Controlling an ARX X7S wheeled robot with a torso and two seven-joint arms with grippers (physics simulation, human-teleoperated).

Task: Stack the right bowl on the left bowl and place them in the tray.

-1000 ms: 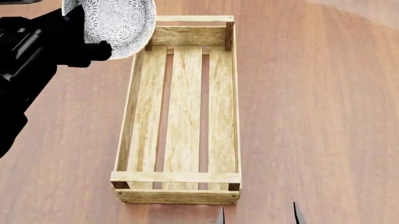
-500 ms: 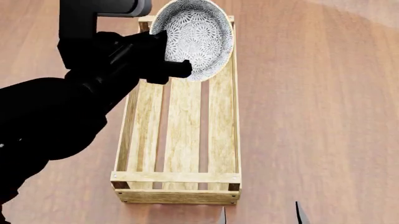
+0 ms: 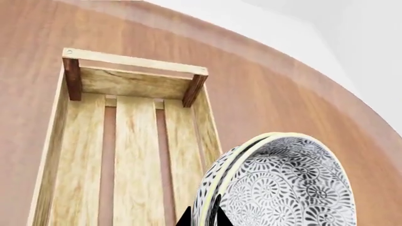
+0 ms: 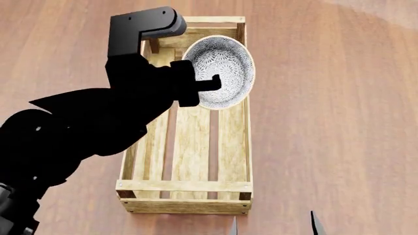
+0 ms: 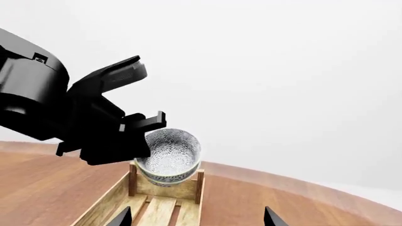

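Head view shows the left gripper (image 4: 207,84) clamped on the rim of the stacked patterned bowls (image 4: 222,71), holding them tilted above the far end of the tray (image 4: 191,186), while the right gripper (image 4: 273,226) sits spread apart near its close end.

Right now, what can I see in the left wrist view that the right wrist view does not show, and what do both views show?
Only the left wrist view shows two nested rims, so the stacked bowls are two, and long floor slats of the tray. Only the right wrist view shows the left gripper clamped on the rim with the bowls held in the air above the tray's far end, and the right gripper open and empty. Both show the patterned bowls, the tray's far end wall and the brown table.
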